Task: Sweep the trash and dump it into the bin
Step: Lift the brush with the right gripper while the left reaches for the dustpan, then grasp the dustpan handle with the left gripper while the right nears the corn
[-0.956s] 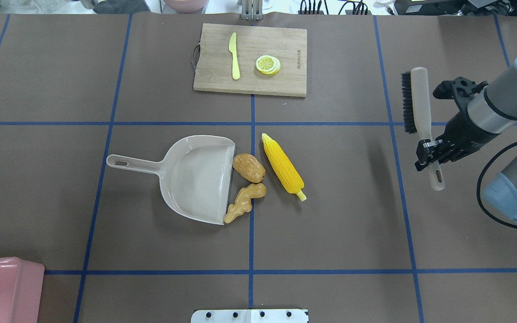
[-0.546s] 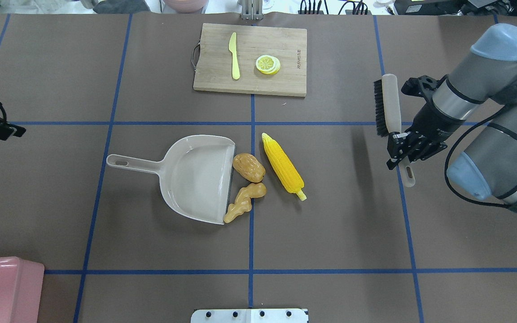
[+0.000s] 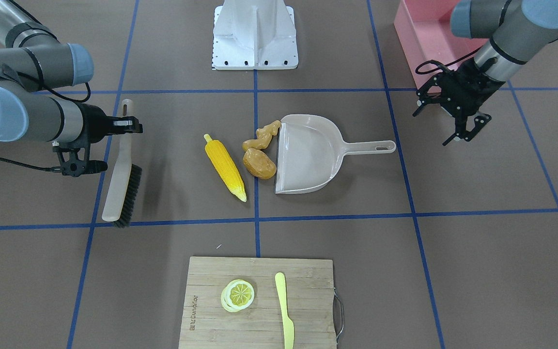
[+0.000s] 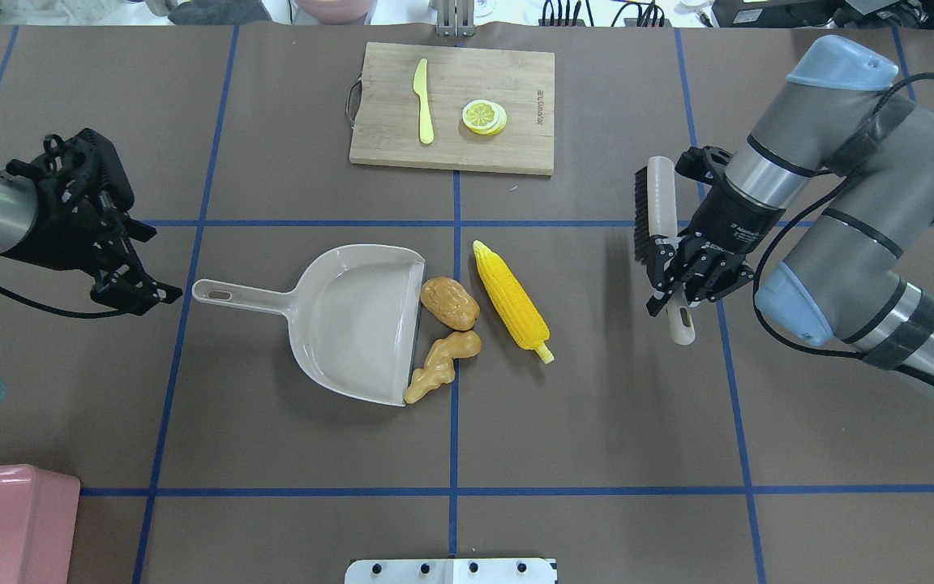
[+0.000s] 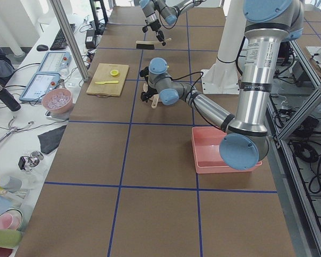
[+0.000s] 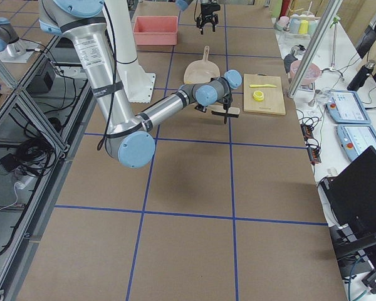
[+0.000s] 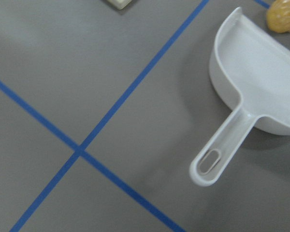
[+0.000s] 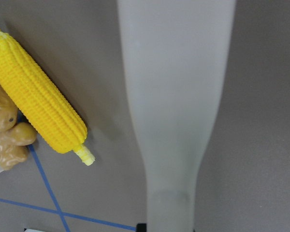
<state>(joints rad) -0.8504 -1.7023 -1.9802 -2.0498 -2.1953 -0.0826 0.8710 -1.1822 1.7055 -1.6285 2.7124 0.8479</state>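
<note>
Trash (image 4: 449, 303) at dustpan's (image 4: 349, 324) 3 o'clock | your right gripper (image 4: 672, 280) clamps brush (image 4: 661, 195) | your left gripper (image 4: 160, 266) spread, empty

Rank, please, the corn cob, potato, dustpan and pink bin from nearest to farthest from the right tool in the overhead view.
From the right tool, holding the brush:
1. corn cob, just toward the table's middle.
2. potato, beyond the corn, at the dustpan's mouth.
3. dustpan, left of centre.
4. pink bin, the view's bottom-left corner.
</note>
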